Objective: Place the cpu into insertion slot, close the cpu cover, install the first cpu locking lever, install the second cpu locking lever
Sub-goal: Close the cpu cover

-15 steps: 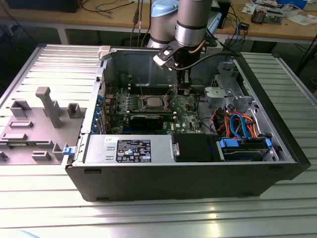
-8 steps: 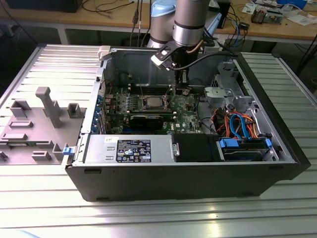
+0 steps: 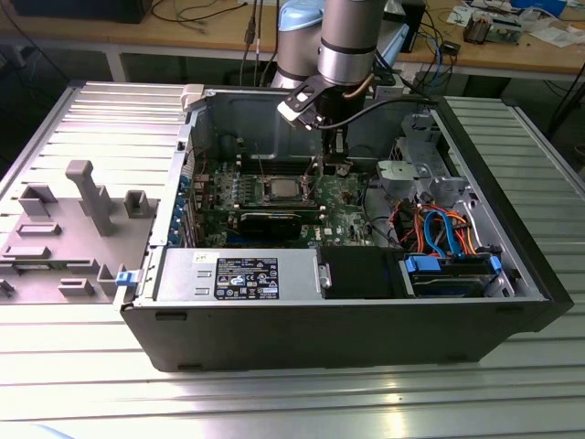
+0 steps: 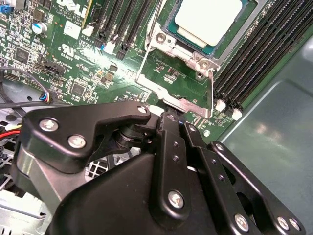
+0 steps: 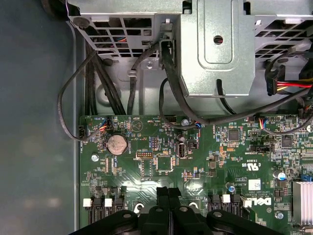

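Black linkage arms of the gripper (image 4: 168,116) loom up close in the second wrist view, and the tips sit right down by the near edge of the square, silver-rimmed insertion slot (image 4: 182,101). In the first wrist view the gripper's fingers (image 5: 163,193) are pressed together, no gap between them. Nothing is pinched there.

And the small flat square cpu (image 4: 208,19), plain silver-grey on top, lies inside that slot. The exterior view agrees: the chip (image 3: 279,188) lies flat on the green motherboard (image 3: 343,215) inside the open black computer case (image 3: 366,329), with the gripper (image 3: 336,167) just beside it, toward the exterior view's right. The thin silver frame-shaped cpu cover (image 4: 165,38) stands open, tilted up from the slot's edge towards the gripper. A thin silver wire lever (image 4: 145,51) runs along the slot's side.

So this reads as closing the cpu cover, with seating done. To do it well: keep the tips on the open cover's edge alone, never on the chip's top or the cover's window. Press down with steady force, then sideways so the wire slips under its catch. Keep clear of the long black memory slots (image 4: 254,54) close by.
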{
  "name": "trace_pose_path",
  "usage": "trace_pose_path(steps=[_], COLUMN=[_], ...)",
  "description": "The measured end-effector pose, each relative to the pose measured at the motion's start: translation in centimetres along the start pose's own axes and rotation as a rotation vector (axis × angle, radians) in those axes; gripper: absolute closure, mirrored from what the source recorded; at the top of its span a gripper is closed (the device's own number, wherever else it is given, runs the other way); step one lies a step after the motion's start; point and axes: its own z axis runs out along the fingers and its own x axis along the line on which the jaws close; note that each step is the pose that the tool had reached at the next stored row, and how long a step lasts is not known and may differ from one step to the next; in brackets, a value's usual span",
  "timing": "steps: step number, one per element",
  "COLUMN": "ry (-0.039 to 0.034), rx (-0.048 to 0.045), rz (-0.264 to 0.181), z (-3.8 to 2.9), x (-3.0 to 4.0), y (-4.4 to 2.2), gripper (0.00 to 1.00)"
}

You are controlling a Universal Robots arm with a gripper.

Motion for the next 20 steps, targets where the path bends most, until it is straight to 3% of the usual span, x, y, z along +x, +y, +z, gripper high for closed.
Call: trace_pose_path(steps=[10,14,20], ry=[0.0,0.0,0.0], rx=[0.0004,0.0005,0.0007], rz=[0.0,0.0,0.0], z=[-0.02,-0.61,-0.74], x=[0.01,-0.01,-0.02], y=[0.0,0.0,-0.17], gripper=[0.89,0.89,0.89])
